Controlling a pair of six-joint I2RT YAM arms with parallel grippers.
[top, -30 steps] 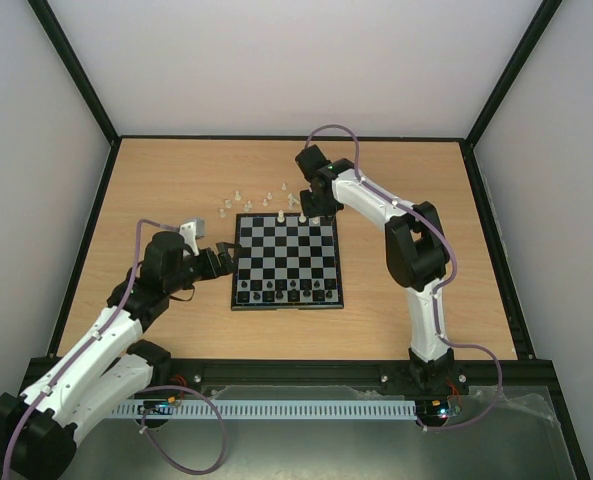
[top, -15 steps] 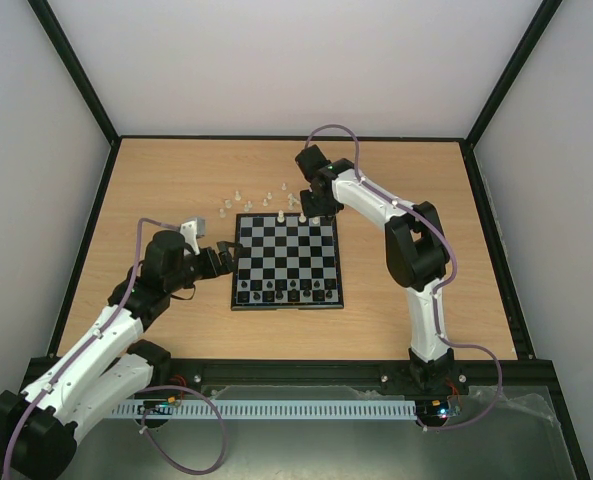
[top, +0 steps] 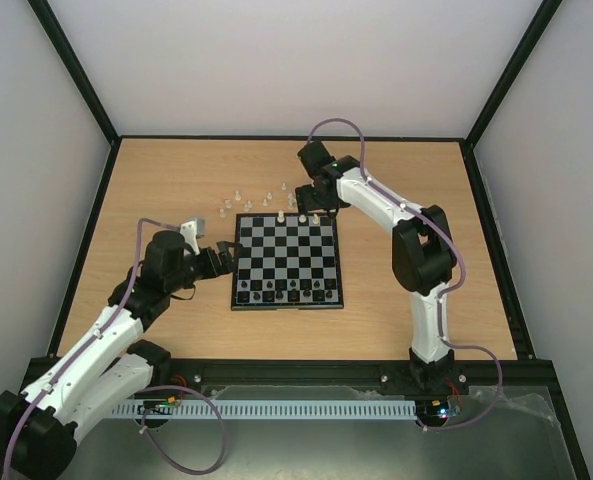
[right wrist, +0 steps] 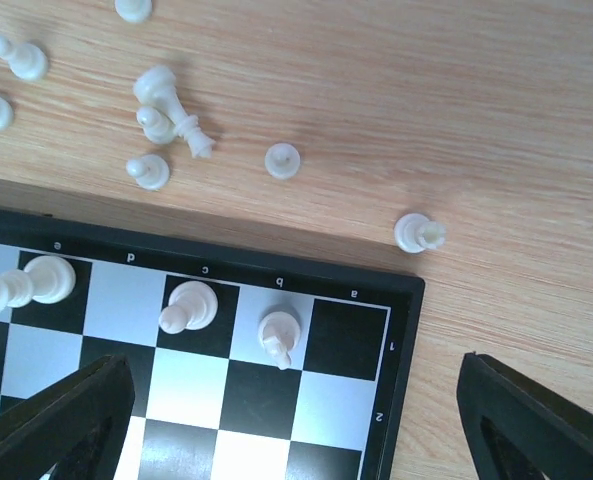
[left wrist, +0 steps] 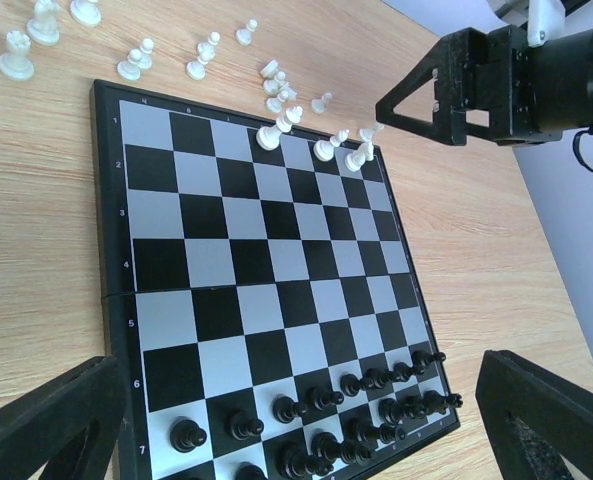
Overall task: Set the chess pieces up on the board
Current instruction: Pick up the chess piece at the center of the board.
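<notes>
Flat mid-table lay the board (top: 287, 262). Black pieces (top: 292, 293) stood on its near rows, three white pieces (right wrist: 191, 305) on its far row, and loose white pieces (top: 244, 200) lay just beyond its far edge. The right gripper (top: 311, 207) hung above that far edge, jaws wide and empty. The left gripper (top: 219, 262) was at the board's left edge, also wide and empty. Light wood table (top: 176, 170); pale walls (top: 276, 60); black frame (top: 71, 70).

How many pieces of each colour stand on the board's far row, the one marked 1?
White pieces: 3
Black pieces: 0, those in view stand in the near rows
Total on that row: 3
</notes>
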